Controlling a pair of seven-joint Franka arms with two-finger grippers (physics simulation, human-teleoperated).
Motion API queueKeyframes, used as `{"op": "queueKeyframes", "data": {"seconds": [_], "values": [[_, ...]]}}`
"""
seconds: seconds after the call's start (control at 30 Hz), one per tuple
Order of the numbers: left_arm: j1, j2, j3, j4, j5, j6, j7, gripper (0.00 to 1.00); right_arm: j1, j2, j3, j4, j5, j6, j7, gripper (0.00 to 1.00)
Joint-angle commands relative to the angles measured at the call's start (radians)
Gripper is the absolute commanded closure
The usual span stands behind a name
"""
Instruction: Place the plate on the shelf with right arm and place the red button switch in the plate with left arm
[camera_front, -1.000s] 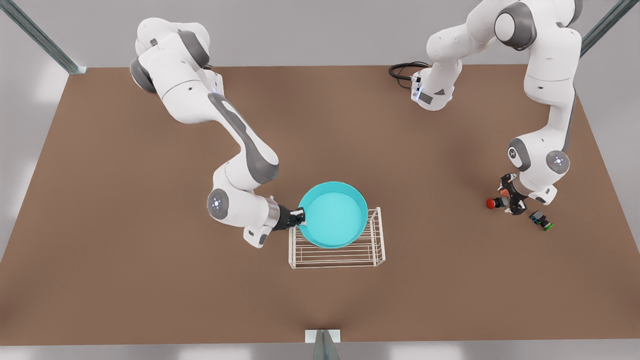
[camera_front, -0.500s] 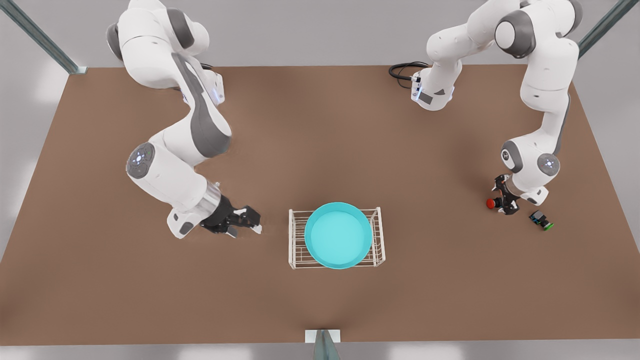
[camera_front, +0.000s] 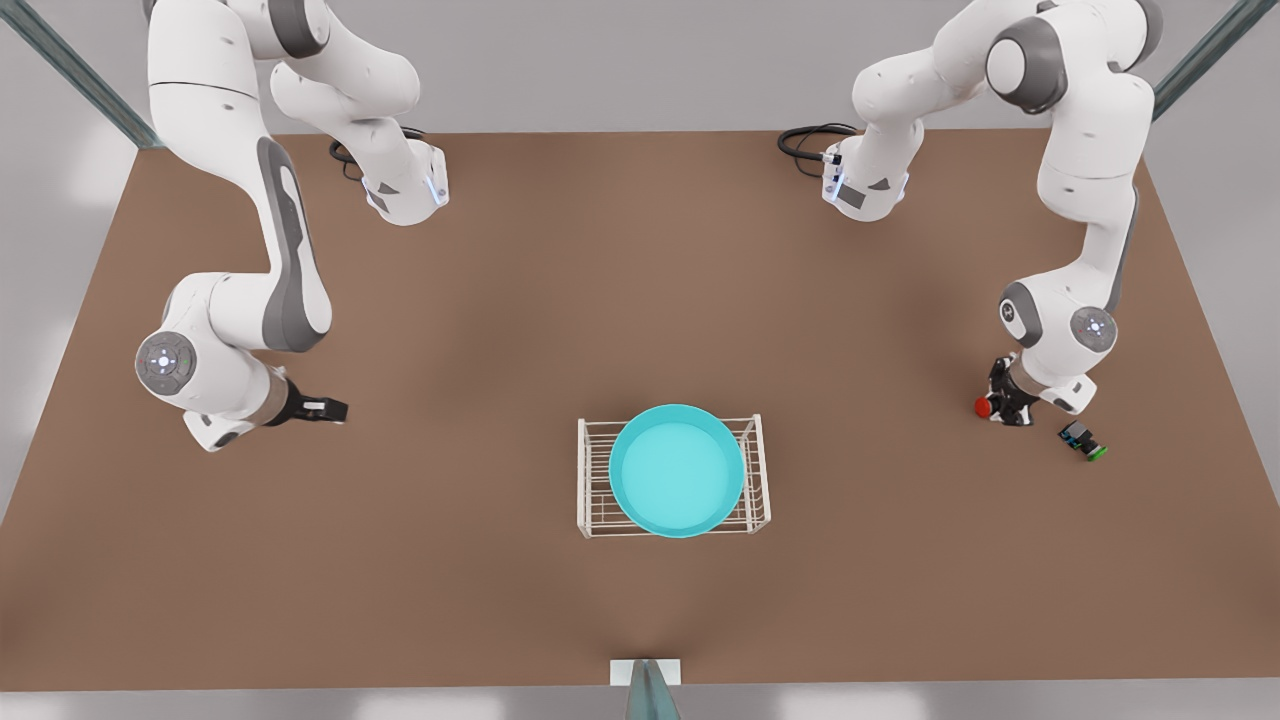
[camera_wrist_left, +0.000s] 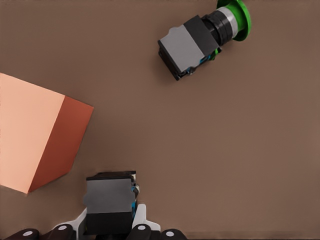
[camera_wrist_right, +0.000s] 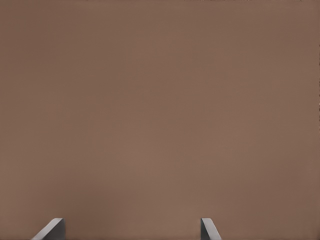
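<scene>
White-armed left end effector (camera_front: 1003, 402) pinches the red button switch (camera_front: 984, 406) low; right end effector (camera_front: 325, 409) hovers spread.

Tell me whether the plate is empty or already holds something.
Empty. The front view shows the plate resting on the shelf with its light inside bare, while the red button switch sits far off at the left gripper.
</scene>
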Motion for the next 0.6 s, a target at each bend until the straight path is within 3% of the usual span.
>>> {"op": "queueKeyframes", "data": {"seconds": [0.0,0.13,0.23,0.43,0.57], "values": [[-0.013,-0.027,-0.001,0.004,-0.001,-0.061,-0.001,0.76,0.001,0.000,-0.001,0.001,-0.012,0.002,-0.144,0.00],[-0.135,-0.142,-0.010,0.018,-0.004,-0.210,-0.051,0.76,0.001,0.003,-0.001,0.001,-0.012,0.002,-0.144,0.00],[-0.325,-0.136,-0.013,0.279,-0.005,-0.496,-0.252,0.76,0.001,0.003,-0.001,0.002,-0.012,0.002,-0.144,0.00],[-0.645,-0.102,-0.013,0.513,-0.002,-0.496,-0.466,0.75,0.001,0.004,-0.001,0.002,-0.012,0.002,-0.144,0.00],[-0.794,0.021,-0.013,0.716,-0.008,-0.496,-0.483,0.75,0.002,0.004,-0.001,0.001,-0.012,0.002,-0.144,0.00]]}}
